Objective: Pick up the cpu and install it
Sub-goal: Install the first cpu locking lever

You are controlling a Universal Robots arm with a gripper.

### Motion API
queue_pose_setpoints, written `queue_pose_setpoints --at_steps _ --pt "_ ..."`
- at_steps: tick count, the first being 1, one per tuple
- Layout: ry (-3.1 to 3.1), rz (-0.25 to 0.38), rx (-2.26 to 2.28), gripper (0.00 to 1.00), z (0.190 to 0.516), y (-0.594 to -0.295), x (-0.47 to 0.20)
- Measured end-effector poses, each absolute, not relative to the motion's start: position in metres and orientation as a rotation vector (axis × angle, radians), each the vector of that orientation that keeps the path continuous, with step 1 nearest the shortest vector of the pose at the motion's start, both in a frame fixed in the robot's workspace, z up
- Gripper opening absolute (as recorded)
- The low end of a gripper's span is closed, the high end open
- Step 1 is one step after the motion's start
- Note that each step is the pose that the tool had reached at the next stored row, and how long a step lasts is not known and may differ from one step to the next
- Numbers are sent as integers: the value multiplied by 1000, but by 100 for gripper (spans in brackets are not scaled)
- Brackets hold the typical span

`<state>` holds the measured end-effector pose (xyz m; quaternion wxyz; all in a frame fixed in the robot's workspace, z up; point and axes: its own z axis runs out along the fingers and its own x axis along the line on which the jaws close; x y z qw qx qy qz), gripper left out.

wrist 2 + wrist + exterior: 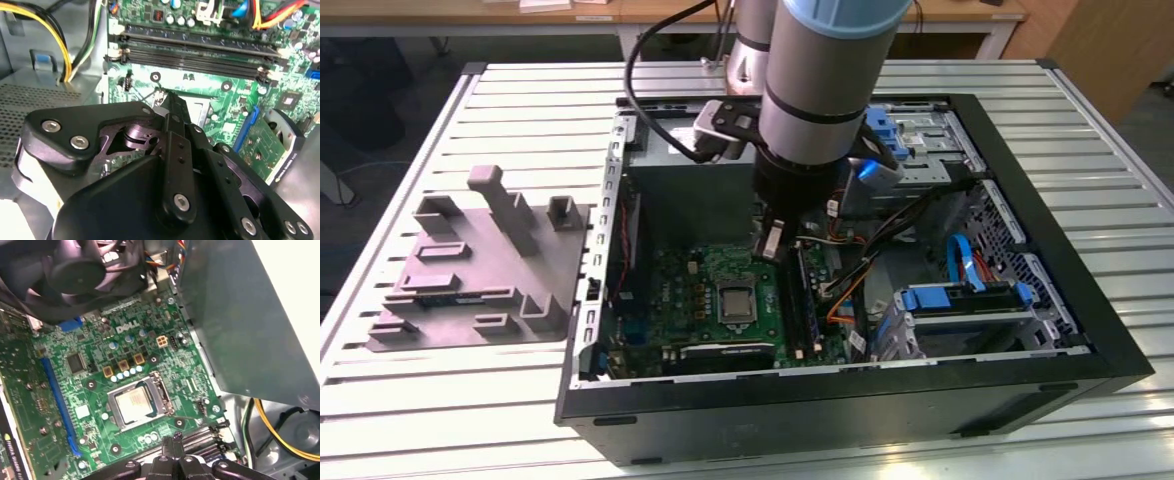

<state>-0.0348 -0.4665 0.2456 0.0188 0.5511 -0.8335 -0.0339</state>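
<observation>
The end effector, fingers pinched together and empty, hovers just beside the cpu seated in its socket; any drift could nick the board.

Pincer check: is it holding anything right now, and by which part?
Nothing is held. The pincer is shut and empty above the green motherboard; the small square silvery-grey cpu already sits in its socket.

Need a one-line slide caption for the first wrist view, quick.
Gripper poised above the green motherboard, with the cpu sitting in its metal-framed socket.
</observation>
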Motion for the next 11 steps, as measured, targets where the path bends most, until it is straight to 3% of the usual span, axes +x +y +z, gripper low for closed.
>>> queue_pose_setpoints --at_steps 11 --pt "-2589 -110 1713 11 245 -451 -30"
